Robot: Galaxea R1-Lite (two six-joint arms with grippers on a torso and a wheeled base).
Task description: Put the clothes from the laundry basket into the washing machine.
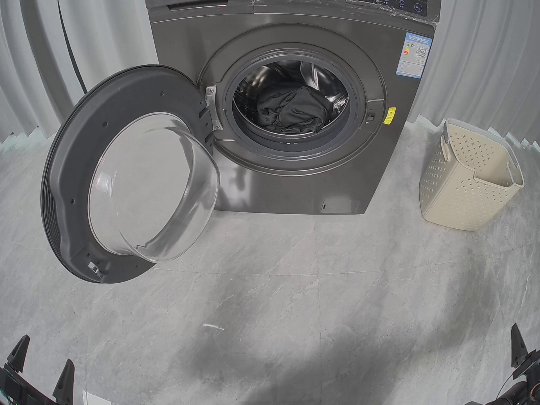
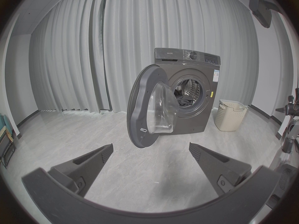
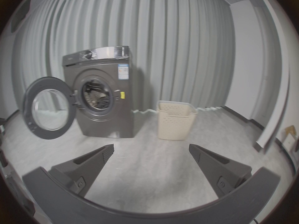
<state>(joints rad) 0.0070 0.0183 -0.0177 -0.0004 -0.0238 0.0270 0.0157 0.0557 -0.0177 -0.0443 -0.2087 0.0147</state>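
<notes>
1. Washing machine [image 1: 337, 187]: dark grey front-loader, standing on pale marbled floor [image 1: 270, 322] against pleated grey curtains [image 1: 489, 57]. Dial and control panel along the top, under clear film. Label sticker high on the front at the robot's right; small yellow tag beside the drum opening.
2. Door [image 1: 73, 158]: round, swung wide open toward the robot's left, hinged at the left of the opening, clear domed window bulging outward.
3. Clothes [image 1: 292, 111]: 1 dark crumpled bundle, lying inside the drum, low behind the rim of the opening.
4. Laundry basket [image 1: 450, 192]: cream, perforated walls, upright on the floor to the right of the machine, near it but apart.
5. Left end effector [image 2: 150, 146]: 2 black fingers spread wide, gripping nothing; well above the floor, well back from the machine, facing the open door.
6. Right end effector [image 3: 151, 146]: 2 black fingers spread wide, gripping nothing; well above the floor, well back, facing basket and machine.
</notes>
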